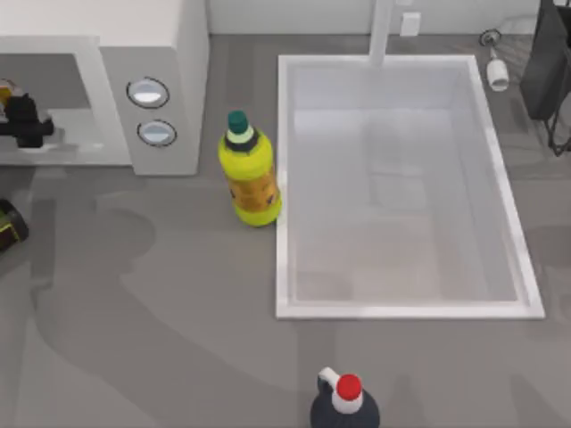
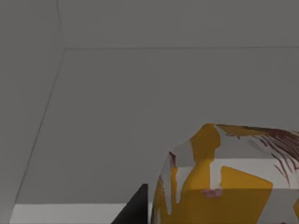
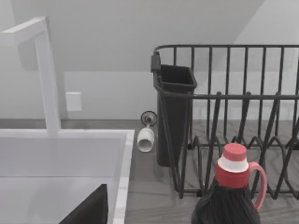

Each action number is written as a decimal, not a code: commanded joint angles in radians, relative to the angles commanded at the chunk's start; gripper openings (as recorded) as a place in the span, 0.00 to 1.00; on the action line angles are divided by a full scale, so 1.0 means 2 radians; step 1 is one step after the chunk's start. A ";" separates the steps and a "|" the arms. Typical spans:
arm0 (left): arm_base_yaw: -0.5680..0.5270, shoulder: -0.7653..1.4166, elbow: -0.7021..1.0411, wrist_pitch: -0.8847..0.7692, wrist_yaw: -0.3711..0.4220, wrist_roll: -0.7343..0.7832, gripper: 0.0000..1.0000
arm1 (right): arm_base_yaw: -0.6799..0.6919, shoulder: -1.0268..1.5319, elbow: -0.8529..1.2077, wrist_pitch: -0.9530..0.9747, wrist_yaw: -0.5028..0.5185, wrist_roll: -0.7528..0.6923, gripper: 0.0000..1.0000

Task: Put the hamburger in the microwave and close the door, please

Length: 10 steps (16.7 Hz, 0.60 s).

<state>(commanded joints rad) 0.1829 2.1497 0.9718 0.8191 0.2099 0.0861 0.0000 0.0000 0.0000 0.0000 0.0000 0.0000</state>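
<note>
While the microwave point(image 1: 107, 80) stands at the far left of the surface point(image 1: 161, 294), the left tool point(image 1: 27, 120) reaches into its open cavity, a black shape low against the cavity floor. A sliver of orange at the cavity's left edge, just beside that tool, is the hamburger point(image 1: 5, 92); the left wrist view shows it point(image 2: 229, 179) close up against the grey inner walls. Whether the left tool is wide or narrow, or grips the hamburger, I cannot tell. Two silver dials point(image 1: 148, 92) sit on the microwave's right panel. Right of them a yellow bottle point(image 1: 249, 171) with a green cap stands just beside the white sink point(image 1: 285, 178). Near the front edge stands a dark bottle point(image 1: 344, 406) with a red cap. At the far right is a black dish rack point(image 3: 233, 116). The right tool's state I cannot tell either.
</note>
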 joint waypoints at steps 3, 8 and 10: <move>-0.003 -0.001 0.002 -0.001 0.000 0.002 0.00 | 0.000 0.000 0.000 0.000 0.000 0.000 1.00; -0.010 0.044 0.074 -0.029 -0.002 0.000 0.00 | 0.000 0.000 0.000 0.000 0.000 0.000 1.00; -0.013 0.074 0.128 -0.049 -0.005 -0.002 0.00 | 0.000 0.000 0.000 0.000 0.000 0.000 1.00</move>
<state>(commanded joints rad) 0.1572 2.2969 1.2269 0.7210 0.2001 0.0830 0.0000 0.0000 0.0000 0.0000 0.0000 0.0000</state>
